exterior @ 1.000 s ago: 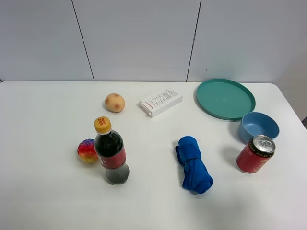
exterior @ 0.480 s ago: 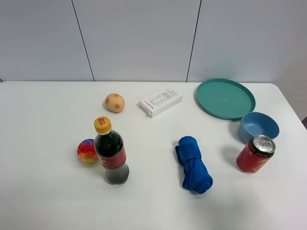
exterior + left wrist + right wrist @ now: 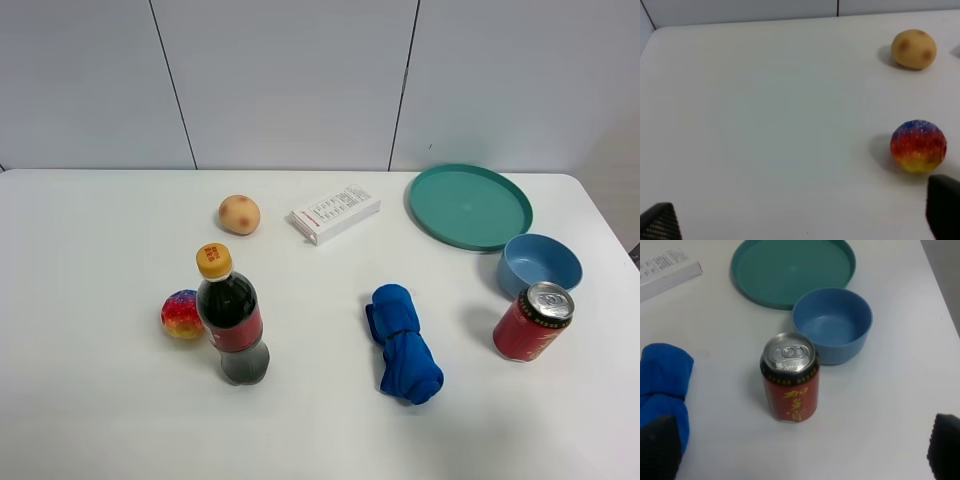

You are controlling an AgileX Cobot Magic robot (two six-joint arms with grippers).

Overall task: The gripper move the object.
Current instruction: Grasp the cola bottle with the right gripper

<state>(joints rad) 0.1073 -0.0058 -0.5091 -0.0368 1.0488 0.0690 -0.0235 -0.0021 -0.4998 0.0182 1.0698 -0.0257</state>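
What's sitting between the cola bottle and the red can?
A rolled blue cloth lies between the cola bottle and the red can. The exterior high view shows it.

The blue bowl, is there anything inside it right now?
No, the blue bowl shows only its bare inner surface in the right wrist view.

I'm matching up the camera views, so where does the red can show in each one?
Exterior high: can at right, beside the bowl.
Left wrist: not in it.
Right wrist: can mid-picture, beside the bowl.
Shared landmark: the bowl, in exterior and right wrist views.
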